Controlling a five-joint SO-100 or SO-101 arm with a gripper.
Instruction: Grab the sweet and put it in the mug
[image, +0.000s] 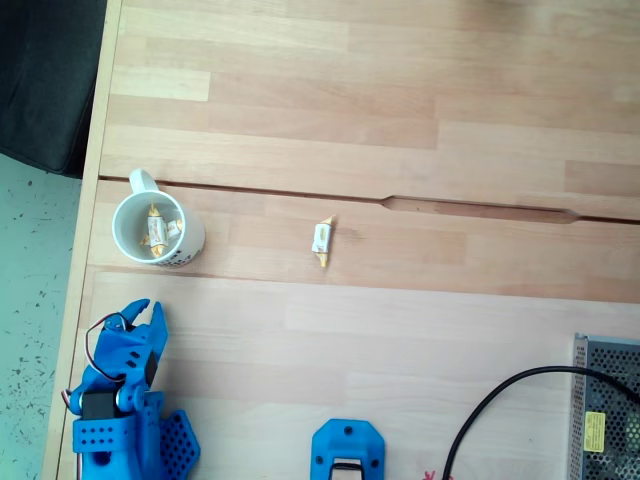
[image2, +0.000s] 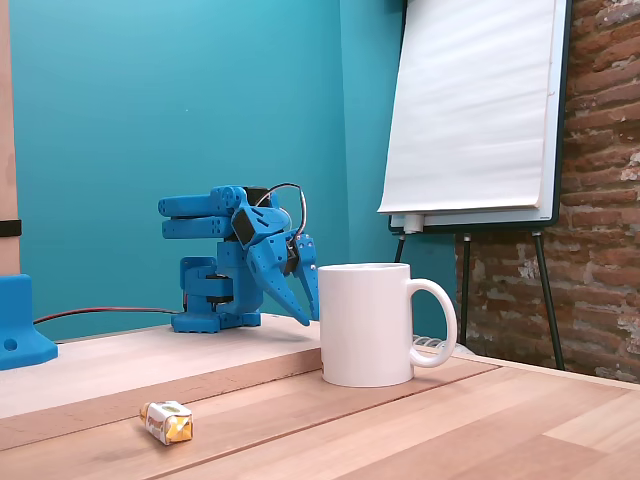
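Pale wooden planks are forming the surface (image: 400, 330), with a teal wall and a flip chart (image2: 475, 110) being seen behind it in a fixed view. One sweet (image: 322, 240) is lying on the bare wood, well apart from the mug and to its right in a fixed view; in the other fixed view the same sweet (image2: 168, 421) is lying in the foreground, ahead of the mug. The mug (image: 152, 230) is standing upright near the surface's left edge, its handle pointing towards the top of the picture, and at least two more sweets (image: 157, 227) are being held inside it. The white mug (image2: 372, 325) is being seen from the side with its handle to the right. Just below the mug in a fixed view, the blue arm is folded back over its base, and the end effector (image: 143, 312) is pointing towards the mug, empty, with its fingers only slightly parted. From the side, the end effector (image2: 301, 300) is angled downward just behind the mug.
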